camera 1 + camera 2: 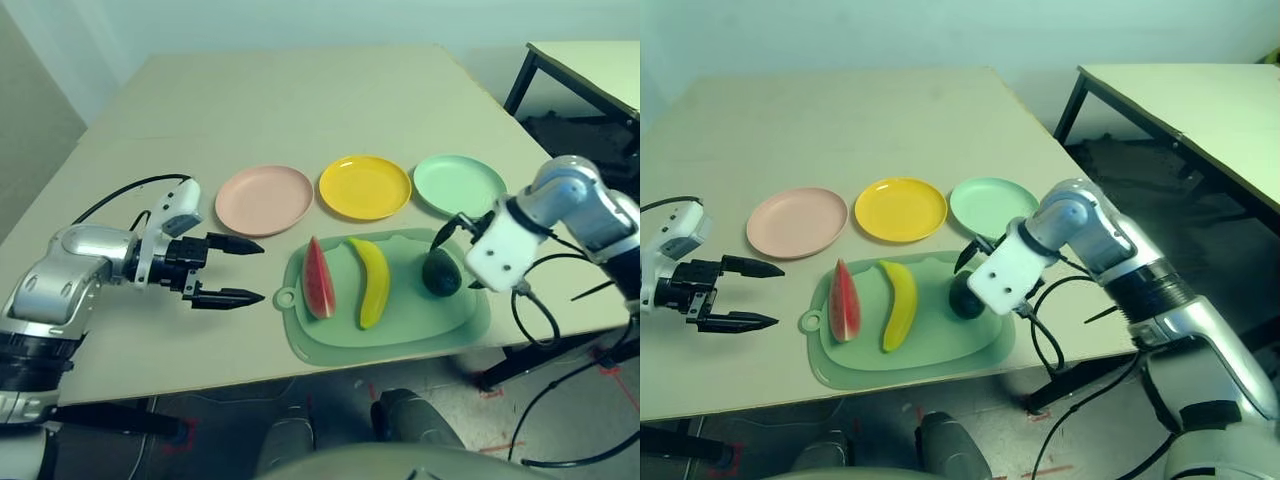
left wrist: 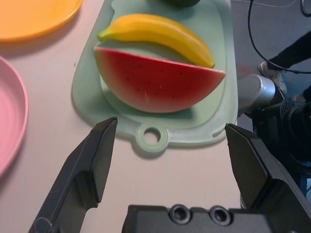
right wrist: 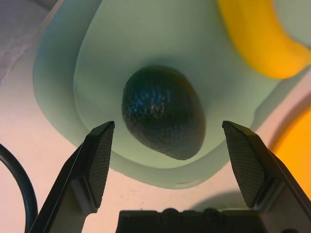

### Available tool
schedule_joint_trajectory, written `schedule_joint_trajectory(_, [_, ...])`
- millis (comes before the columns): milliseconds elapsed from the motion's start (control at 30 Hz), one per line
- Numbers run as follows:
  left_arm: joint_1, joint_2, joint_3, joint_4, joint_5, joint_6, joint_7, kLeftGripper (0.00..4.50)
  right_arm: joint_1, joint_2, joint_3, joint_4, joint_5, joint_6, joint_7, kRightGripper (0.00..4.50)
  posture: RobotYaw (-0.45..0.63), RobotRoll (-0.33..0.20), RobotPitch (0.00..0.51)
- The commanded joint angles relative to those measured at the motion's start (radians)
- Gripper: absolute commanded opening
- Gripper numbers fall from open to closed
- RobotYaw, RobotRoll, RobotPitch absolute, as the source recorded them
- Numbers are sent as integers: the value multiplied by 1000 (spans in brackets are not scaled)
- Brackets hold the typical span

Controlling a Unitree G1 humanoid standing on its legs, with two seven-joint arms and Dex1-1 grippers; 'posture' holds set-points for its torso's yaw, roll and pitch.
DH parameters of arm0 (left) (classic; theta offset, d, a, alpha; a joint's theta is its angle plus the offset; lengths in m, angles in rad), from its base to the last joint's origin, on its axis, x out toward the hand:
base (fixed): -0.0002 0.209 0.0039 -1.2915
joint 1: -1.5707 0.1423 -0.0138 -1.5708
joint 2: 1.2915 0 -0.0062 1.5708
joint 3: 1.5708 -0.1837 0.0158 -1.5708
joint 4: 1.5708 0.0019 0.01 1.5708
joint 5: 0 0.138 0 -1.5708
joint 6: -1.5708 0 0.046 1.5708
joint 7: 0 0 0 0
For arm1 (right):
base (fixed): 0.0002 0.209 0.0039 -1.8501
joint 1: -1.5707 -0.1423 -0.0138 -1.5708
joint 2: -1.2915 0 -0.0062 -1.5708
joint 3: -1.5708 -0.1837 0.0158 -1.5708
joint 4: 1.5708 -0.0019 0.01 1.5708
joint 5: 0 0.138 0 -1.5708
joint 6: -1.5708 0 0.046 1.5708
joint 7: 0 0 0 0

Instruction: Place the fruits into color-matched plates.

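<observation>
Three fruits lie on a green mat (image 1: 410, 318): a red watermelon wedge (image 1: 318, 278) at its left, a yellow banana (image 1: 373, 281) in the middle, a dark green avocado (image 1: 440, 273) at its right. Behind the mat stand a pink plate (image 1: 264, 199), a yellow plate (image 1: 365, 186) and a mint green plate (image 1: 459, 184), all bare. My left gripper (image 1: 240, 271) is open just left of the mat, pointing at the watermelon. My right gripper (image 3: 167, 126) is open right above the avocado, one finger on each side, not touching it.
The mat's ring tab (image 1: 286, 297) points toward my left gripper. The table's front edge runs close below the mat. A second table (image 1: 590, 68) stands at the far right, and black cables (image 1: 545, 330) hang under my right arm.
</observation>
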Motion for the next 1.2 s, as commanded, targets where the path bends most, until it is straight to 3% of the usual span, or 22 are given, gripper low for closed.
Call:
schedule_joint_trajectory(33, [9,17,20,-22,-3,13,11,4500,-12,11,46,30,-7,-44,5,4467,-123,0,45])
schedule_joint_trajectory(700, [23,30,18,-78,-23,64,24,4500,-6,114,61,178,-97,-150,-30,4467,-119,0,53])
schedule_joint_trajectory(800, [18,28,19,-88,-33,76,30,4500,-18,118,62,212,-131,-163,-52,3892,-116,0,52])
schedule_joint_trajectory(867, [18,27,19,-98,-40,84,33,4500,-18,115,63,209,-133,-159,-47,3266,-117,0,53])
schedule_joint_trajectory(1200, [5,-4,26,-21,3,63,120,4500,-18,112,46,168,-84,-105,-7,3238,-118,0,53])
